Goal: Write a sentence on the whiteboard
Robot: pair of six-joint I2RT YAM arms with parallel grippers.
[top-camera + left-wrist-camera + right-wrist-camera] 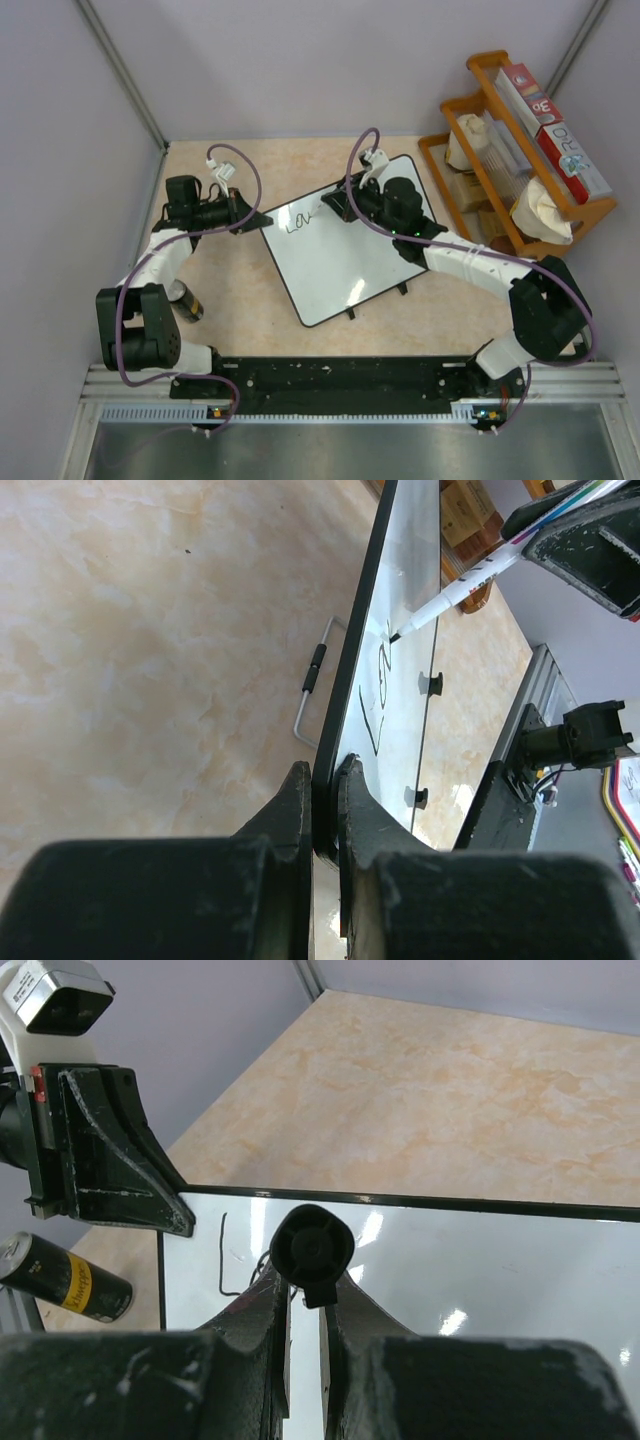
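Observation:
The whiteboard lies tilted on the table, glossy white with a thin black frame and small black feet on its near-right edge. A few black letters are written near its far-left corner. My left gripper is shut on the board's left corner, its jaws pinching the frame edge. My right gripper is shut on a white marker with a black cap end, held over the board. The marker tip touches the board at the end of the writing. The board also shows in the lower part of the right wrist view.
A wooden rack with boxes and bags stands at the right back. A dark can with a yellow label lies left of the board, also in the right wrist view. Grey walls close the left and back.

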